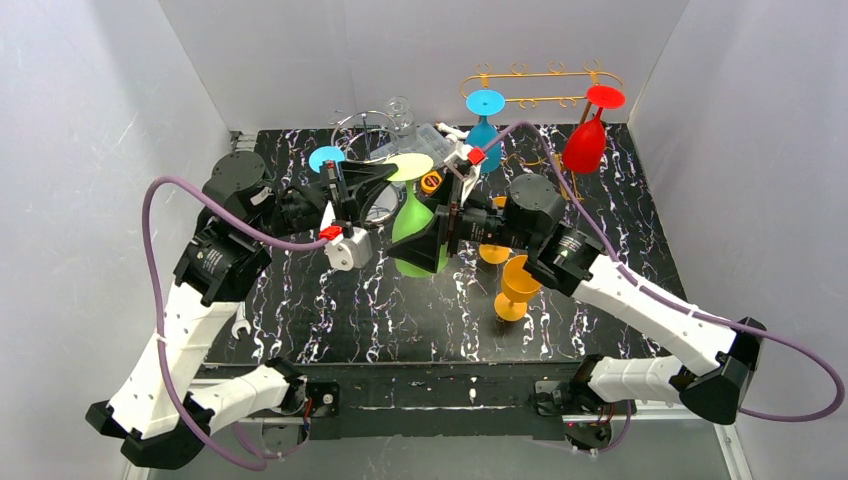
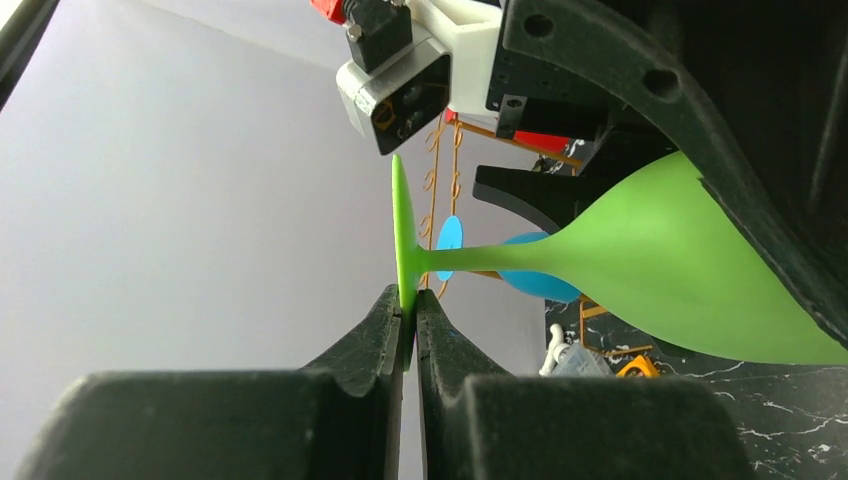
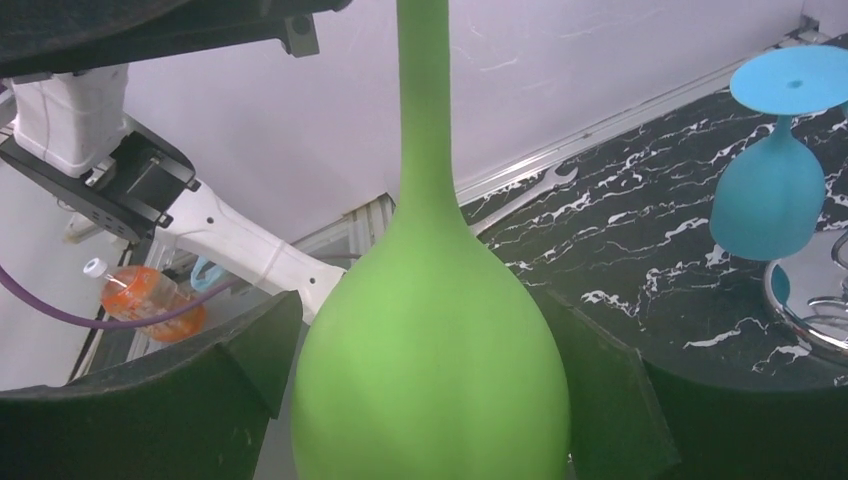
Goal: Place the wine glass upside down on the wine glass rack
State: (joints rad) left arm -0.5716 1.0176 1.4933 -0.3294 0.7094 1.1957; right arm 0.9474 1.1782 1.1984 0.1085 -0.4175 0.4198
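The green wine glass (image 1: 418, 235) hangs in the air over the middle of the table, foot toward the back. My left gripper (image 2: 410, 305) is shut on the thin rim of its foot (image 2: 403, 230). My right gripper (image 3: 425, 300) stands open, one finger (image 3: 240, 350) on each side of the bowl (image 3: 430, 370), with a thin gap showing at the left finger. The gold wire wine glass rack (image 1: 540, 75) stands at the back right. A blue glass (image 1: 484, 125) and a red glass (image 1: 585, 140) hang upside down from it.
An orange glass (image 1: 518, 285) stands upright on the black marbled table (image 1: 400, 320) right of centre. Another blue glass (image 3: 770, 190) stands upside down at the back left. A clear glass (image 1: 400, 110) and a wire ring (image 1: 360, 125) sit at the back. A wrench (image 1: 240, 322) lies at the left edge.
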